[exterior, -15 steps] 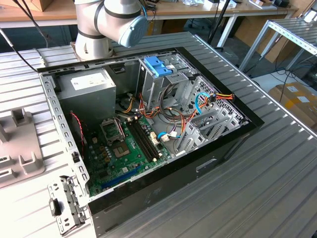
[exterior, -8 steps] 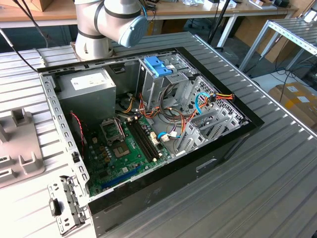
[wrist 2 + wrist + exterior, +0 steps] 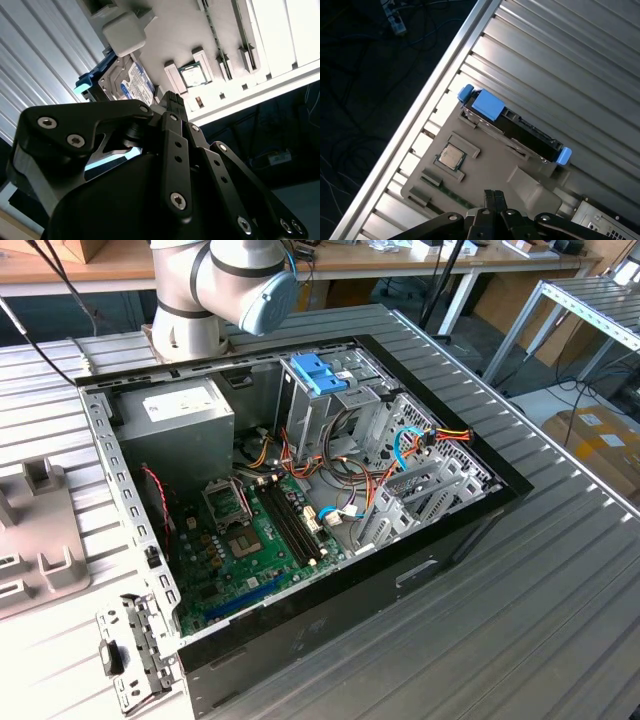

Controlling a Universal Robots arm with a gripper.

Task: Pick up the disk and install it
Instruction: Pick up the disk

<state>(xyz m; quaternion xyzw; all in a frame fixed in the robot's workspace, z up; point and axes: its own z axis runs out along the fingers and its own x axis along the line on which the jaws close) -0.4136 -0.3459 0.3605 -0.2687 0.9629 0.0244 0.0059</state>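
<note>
The gripper point(image 3: 493, 193) hangs over the grey fixture plate point(image 3: 492, 167) in both wrist views, its jaws pressed together with nothing pinched between them and touching nothing. A processor chip point(image 3: 451, 156) sits in a recess of that plate, just past the fingertips. Farther on, the disk point(image 3: 520, 131) is seated along the plate's far edge (dark body, light-blue carrier, a brighter blue tab at one end), well apart from the gripper, and beyond the plate stretches the ribbed metal table point(image 3: 580, 65).
</note>
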